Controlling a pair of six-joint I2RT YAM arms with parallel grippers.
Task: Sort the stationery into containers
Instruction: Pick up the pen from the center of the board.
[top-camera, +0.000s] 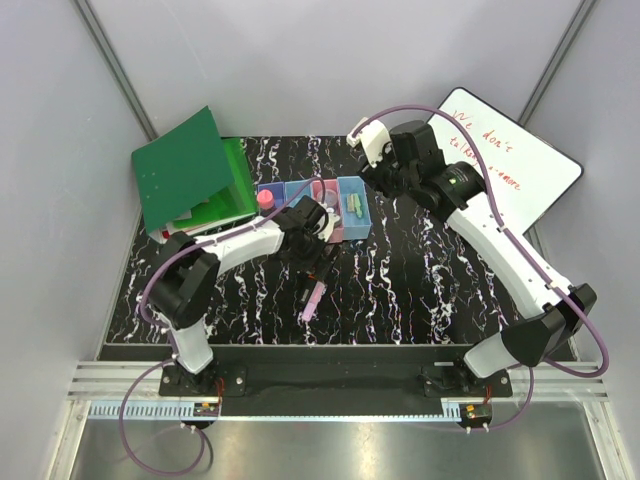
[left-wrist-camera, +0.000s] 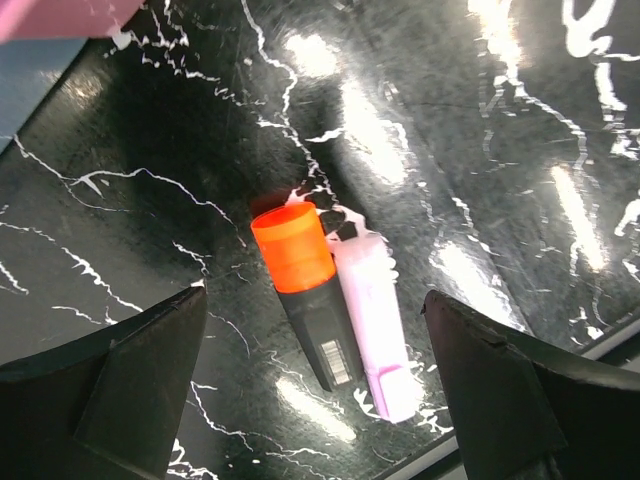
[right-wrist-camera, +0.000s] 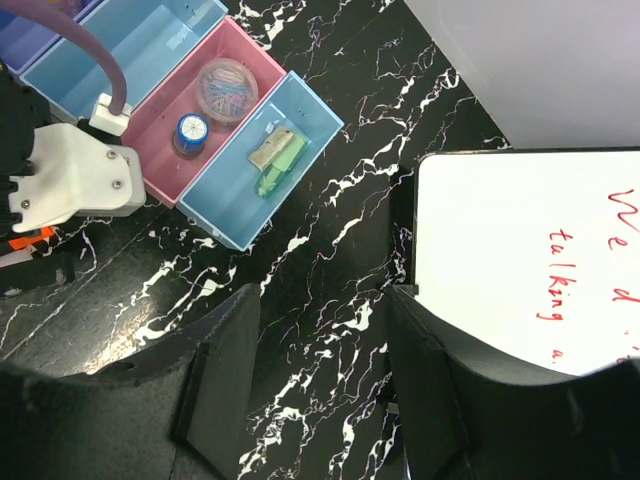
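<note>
Since the orange-capped dark marker (left-wrist-camera: 305, 290) and the pale pink marker (left-wrist-camera: 375, 330) lie touching on the black marbled table (left-wrist-camera: 500, 150), near the row of plastic bins (top-camera: 348, 185), I'd centre my left hand (left-wrist-camera: 315, 330) (spread wide, empty) over one only before closing.

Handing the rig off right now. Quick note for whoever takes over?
Left gripper: open, empty, above the orange-capped marker and pink highlighter, lying side by side on the table.
Right gripper: open, empty, by the whiteboard.
Done: green highlighter in the end light blue bin; round case and blue piece in the pink bin.
Left: bin the two markers.
</note>
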